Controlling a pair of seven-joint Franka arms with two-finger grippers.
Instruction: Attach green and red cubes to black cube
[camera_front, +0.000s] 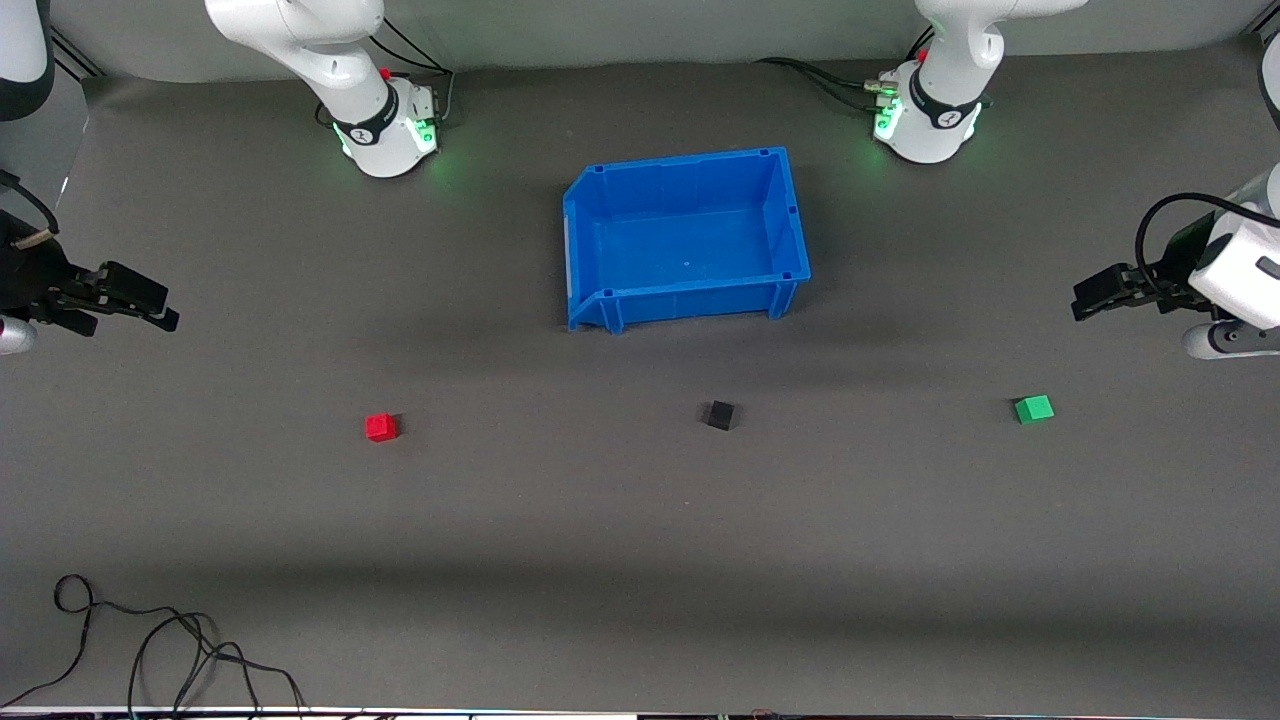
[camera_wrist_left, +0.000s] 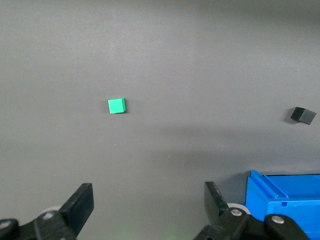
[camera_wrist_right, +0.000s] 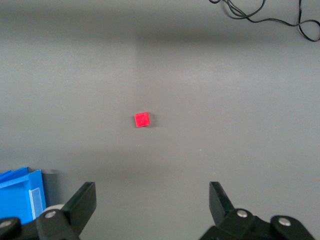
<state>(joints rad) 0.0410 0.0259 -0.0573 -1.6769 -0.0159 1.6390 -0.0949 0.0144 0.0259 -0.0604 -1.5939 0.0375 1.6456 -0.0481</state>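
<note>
The red cube (camera_front: 380, 427) lies on the grey table toward the right arm's end; it also shows in the right wrist view (camera_wrist_right: 142, 119). The black cube (camera_front: 720, 414) lies near the middle, nearer the front camera than the blue bin (camera_front: 600, 215); it also shows in the left wrist view (camera_wrist_left: 302, 115). The green cube (camera_front: 1034, 408) lies toward the left arm's end and shows in the left wrist view (camera_wrist_left: 116, 105). My left gripper (camera_front: 1082, 299) (camera_wrist_left: 148, 197) is open and empty above the table at its end. My right gripper (camera_front: 165, 308) (camera_wrist_right: 152, 197) is open and empty at its end.
The blue bin stands empty between the arm bases and the black cube; its corner shows in the left wrist view (camera_wrist_left: 282, 200) and the right wrist view (camera_wrist_right: 20, 197). A black cable (camera_front: 150, 640) lies near the table's front edge at the right arm's end.
</note>
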